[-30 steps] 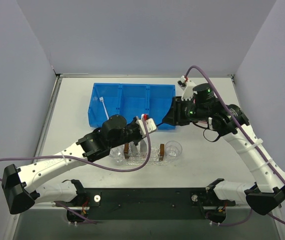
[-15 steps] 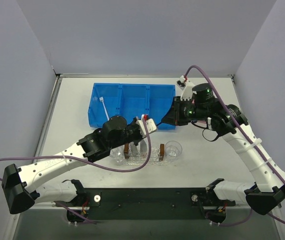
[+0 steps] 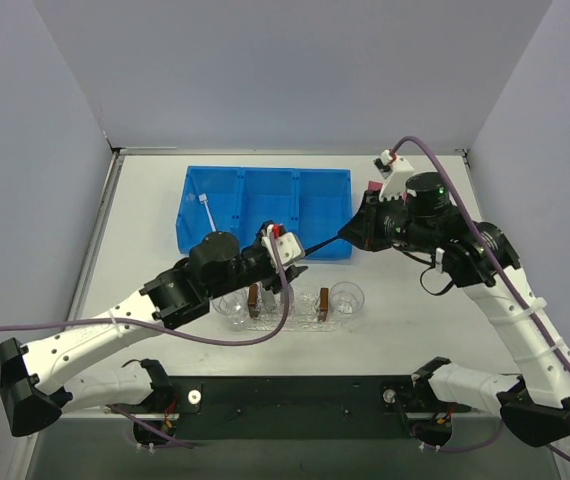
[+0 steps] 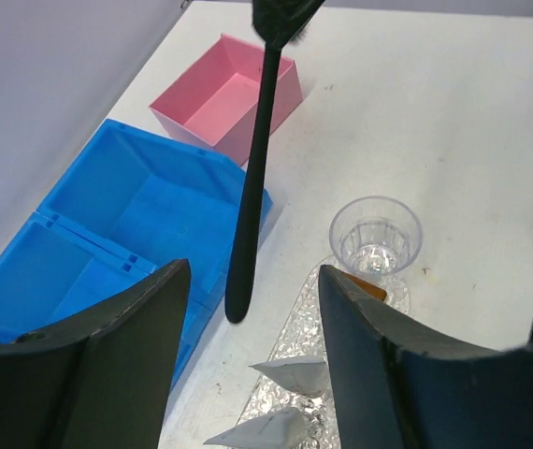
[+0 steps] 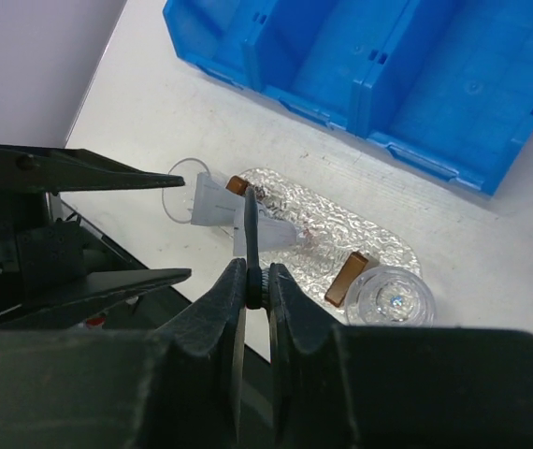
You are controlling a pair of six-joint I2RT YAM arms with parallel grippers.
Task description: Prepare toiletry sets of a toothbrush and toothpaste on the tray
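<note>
Opened since a second ago, the left gripper (image 4: pixel 252 281) straddles the slim black toothbrush (image 4: pixel 257 159), pinched by the right gripper (image 5: pixel 255 281) above the clear glittery oblong tray (image 5: pixel 379 238). Two silvery toothpaste tubes (image 5: pixel 208 201) stand there; at 11 o'clock, the white toothbrush (image 3: pixel 208 212) is not yet out of the blue three-compartment bin (image 3: pixel 315 195).

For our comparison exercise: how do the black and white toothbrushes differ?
The black toothbrush is gripped by the right claw; the white toothbrush lies loose in the bin's left compartment. Black runs crosswise; white runs nearly front to back. Both are slim; neither is on the tray.
</note>
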